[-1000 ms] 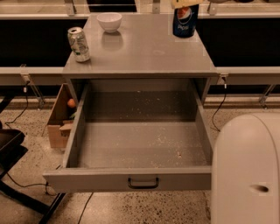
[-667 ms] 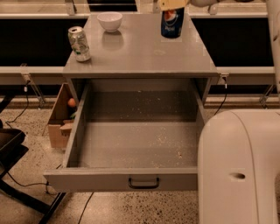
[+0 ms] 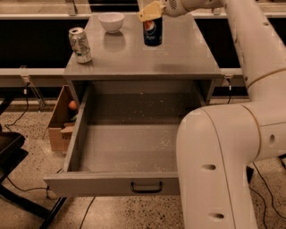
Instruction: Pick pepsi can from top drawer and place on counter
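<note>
The pepsi can (image 3: 153, 32), dark blue with a round logo, is held upright in the air above the back middle of the grey counter (image 3: 134, 60). My gripper (image 3: 151, 11) reaches in from the upper right and is shut on the can's top, hiding its lid. The top drawer (image 3: 129, 145) is pulled fully open below the counter. Its speckled floor is bare and its dark bar handle (image 3: 146, 187) faces the front.
A silver-white and green can (image 3: 81, 44) stands at the counter's left edge. A white bowl (image 3: 111, 21) sits at the back. My arm's large white body (image 3: 219, 165) covers the drawer's right front. A cardboard box (image 3: 60, 120) with an orange stands on the floor at left.
My gripper has carried the pepsi can leftward and toward the front, from the counter's back right corner to its back middle. The drawer, bowl and other can have not moved.
</note>
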Controlling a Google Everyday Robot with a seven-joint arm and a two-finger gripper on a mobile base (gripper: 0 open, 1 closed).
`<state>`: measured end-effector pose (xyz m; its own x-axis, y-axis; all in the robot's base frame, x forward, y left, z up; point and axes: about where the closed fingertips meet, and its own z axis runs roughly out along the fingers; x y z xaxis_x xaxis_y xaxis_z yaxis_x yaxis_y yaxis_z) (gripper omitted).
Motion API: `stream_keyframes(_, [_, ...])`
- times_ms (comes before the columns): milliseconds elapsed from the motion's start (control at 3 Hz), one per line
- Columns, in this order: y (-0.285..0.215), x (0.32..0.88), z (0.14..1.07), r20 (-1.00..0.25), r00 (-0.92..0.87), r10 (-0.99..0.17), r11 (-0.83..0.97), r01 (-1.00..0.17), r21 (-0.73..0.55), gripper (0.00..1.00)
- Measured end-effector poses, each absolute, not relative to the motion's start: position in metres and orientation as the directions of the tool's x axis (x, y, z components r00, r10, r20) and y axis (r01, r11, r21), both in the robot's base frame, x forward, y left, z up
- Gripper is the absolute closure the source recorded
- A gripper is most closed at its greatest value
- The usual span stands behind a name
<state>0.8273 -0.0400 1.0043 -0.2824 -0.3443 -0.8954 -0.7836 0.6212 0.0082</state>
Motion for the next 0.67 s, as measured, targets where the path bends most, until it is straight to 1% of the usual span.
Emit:
stream_keyframes(333, [-0.026,0.847,0.979,-0.899,-0.306,-0.315,0.641,-0.767,0.036,1.0])
stream_keyframes(667, [-0.026,0.864,0.949,-0.91,-0.323,-0.26,0.66,-0.747,0.076,1.0])
